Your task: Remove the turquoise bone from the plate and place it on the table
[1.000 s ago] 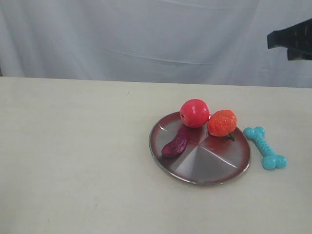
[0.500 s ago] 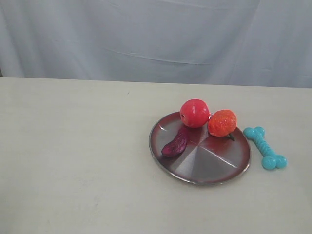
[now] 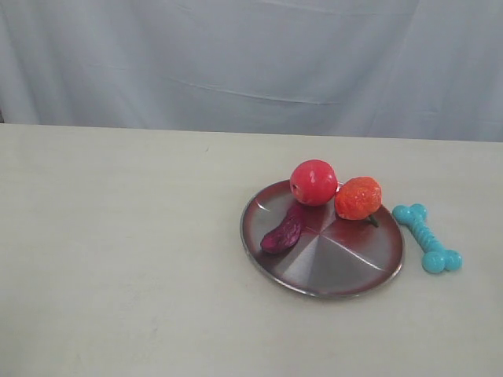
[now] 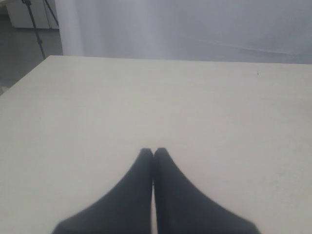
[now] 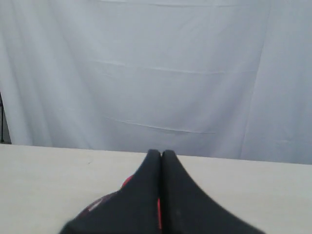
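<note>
We find the turquoise bone (image 3: 427, 238) lying flat on the table (image 3: 118, 259), just beside the right-hand rim of the plate (image 3: 346, 267) and, as far as we can judge, clear of it. The plate holds a red round fruit (image 3: 313, 182), an orange fruit (image 3: 357, 198) and a dark purple piece (image 3: 282, 232); nothing turquoise is on it. We judge the placing step complete and the task at its end. Neither arm appears in the exterior view. The left gripper (image 4: 153, 151) has its fingers pressed together on nothing, held low over a bare stretch of tabletop. The right gripper (image 5: 161, 153) is likewise pressed together and empty, pointing toward the backdrop. The reddish patches beside the right gripper's fingers are probably the plate and fruit, though that view is too blocked to be sure. The next move calls for little: at most, a check that the bone rests steady and both arms are parked away from the plate. Any further reach near the rim would risk nudging the bone or the fruits. The surface is pale beige, faintly grained, level and dry-looking, with no visible obstruction around the bone. A white cloth backdrop (image 3: 251, 63) closes off the far side. At one corner of the left wrist view we note a dark floor and a tripod leg (image 4: 36, 24) beyond the table edge.
</note>
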You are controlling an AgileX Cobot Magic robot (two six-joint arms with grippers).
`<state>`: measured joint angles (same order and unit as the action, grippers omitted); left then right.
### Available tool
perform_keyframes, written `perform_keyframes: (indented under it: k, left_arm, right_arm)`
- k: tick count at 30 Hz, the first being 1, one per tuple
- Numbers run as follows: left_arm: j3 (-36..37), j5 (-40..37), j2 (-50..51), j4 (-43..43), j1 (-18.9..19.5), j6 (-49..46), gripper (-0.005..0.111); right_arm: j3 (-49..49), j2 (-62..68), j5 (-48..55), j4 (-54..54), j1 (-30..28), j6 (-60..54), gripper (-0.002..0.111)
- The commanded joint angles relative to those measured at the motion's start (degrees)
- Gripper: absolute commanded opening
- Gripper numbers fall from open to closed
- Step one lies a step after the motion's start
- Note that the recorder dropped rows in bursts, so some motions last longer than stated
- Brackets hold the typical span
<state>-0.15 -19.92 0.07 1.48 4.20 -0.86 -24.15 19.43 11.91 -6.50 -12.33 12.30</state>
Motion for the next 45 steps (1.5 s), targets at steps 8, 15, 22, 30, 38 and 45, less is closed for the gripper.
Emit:
perform_keyframes:
  k: [8, 15, 22, 30, 38, 45]
  left_arm:
    - [0.1, 0.3, -0.1, 0.4, 0.3, 0.2, 0.000]
    - [0.1, 0.3, -0.1, 0.4, 0.3, 0.2, 0.000]
    - [0.1, 0.3, -0.1, 0.4, 0.3, 0.2, 0.000]
    - [0.1, 0.3, -0.1, 0.4, 0.3, 0.2, 0.000]
    - [0.1, 0.3, -0.1, 0.4, 0.3, 0.2, 0.000]
    - [0.1, 0.3, -0.1, 0.4, 0.3, 0.2, 0.000]
  right_arm:
    - [0.1, -3.9, -1.2, 0.2, 0.1, 0.6, 0.000]
    - [0.1, -5.7, -1.2, 0.2, -0.2, 0.6, 0.000]
    - [0.1, -12.4, -1.2, 0.4, -4.3, 0.5, 0.000]
    - [0.1, -19.3, -1.2, 0.4, -6.0, 0.1, 0.000]
    - [0.2, -19.4, 4.1, -1.0, -6.2, -0.2, 0.000]
    - [5.7, -19.4, 6.0, -1.3, -6.2, -0.2, 0.000]
